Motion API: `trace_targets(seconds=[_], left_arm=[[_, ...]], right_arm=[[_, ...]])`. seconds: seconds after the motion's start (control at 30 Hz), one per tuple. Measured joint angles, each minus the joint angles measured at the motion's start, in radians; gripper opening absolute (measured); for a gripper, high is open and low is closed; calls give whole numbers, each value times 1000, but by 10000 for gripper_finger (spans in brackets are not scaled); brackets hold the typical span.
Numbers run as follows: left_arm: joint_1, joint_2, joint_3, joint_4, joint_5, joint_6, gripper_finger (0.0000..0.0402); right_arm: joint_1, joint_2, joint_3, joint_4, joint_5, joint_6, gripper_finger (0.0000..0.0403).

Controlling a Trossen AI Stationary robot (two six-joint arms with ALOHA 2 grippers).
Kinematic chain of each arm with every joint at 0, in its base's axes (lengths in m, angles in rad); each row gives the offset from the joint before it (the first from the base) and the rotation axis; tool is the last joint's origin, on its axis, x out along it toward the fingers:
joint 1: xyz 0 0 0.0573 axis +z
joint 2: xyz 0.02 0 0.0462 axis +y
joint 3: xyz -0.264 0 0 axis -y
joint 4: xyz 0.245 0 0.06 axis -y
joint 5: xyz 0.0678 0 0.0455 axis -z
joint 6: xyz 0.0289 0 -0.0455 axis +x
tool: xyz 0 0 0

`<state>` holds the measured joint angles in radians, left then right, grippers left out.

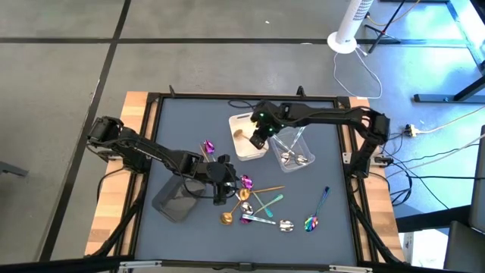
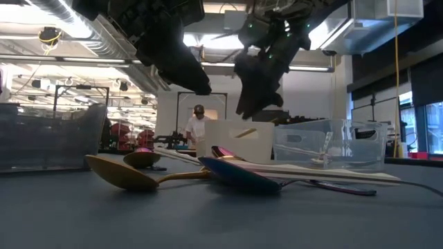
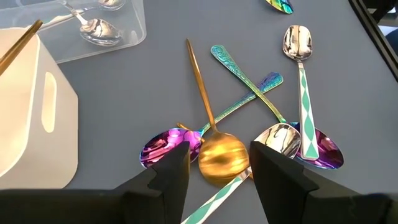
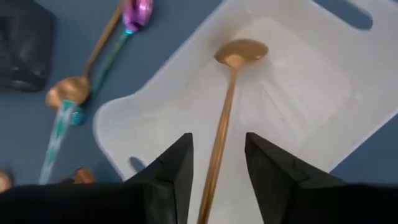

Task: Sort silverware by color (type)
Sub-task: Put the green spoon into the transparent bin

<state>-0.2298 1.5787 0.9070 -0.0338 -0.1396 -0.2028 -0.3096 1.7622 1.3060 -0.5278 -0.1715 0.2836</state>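
The right pincer (image 4: 216, 171) hangs over the white tray (image 1: 244, 150), fingers parted around a gold spoon (image 4: 227, 106) whose bowl rests on the tray floor, handle slanting up between them. Silver pieces lie in the clear tray (image 1: 301, 144). Most silverware (image 1: 258, 205) remains scattered on the bench (image 1: 174, 129). The left pincer (image 3: 217, 171) hovers released over it.

Glossy polished metal: a gold spoon (image 3: 222, 158) and iridescent purple spoon (image 3: 163, 148). The white tray (image 4: 298, 93) looks smooth matt plastic, the clear tray (image 2: 325, 144) glossy plastic.
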Motion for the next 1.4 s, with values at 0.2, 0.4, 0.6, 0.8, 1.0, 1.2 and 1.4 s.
trace_targets(seconds=[0.2,0.4,0.6,0.8,1.0,1.2,1.4], left_arm=[[0,0,0,3,0,0,162],[0,0,0,52,0,0,162],[0,0,0,125,0,3,162],[0,0,0,176,7,3,162],[-7,0,0,195,53,4,162],[-29,0,0,118,55,102,162],[-15,9,0,61,49,187,162]], right_arm=[[3,-104,0,-36,-13,-56,134],[3,-246,1,-135,3,-80,134],[31,-376,1,-230,53,-82,134],[155,-456,0,-356,229,-106,134],[295,-470,0,-422,292,-106,134],[401,-463,-18,-407,292,-106,134],[479,-463,-79,-358,292,-104,134]])
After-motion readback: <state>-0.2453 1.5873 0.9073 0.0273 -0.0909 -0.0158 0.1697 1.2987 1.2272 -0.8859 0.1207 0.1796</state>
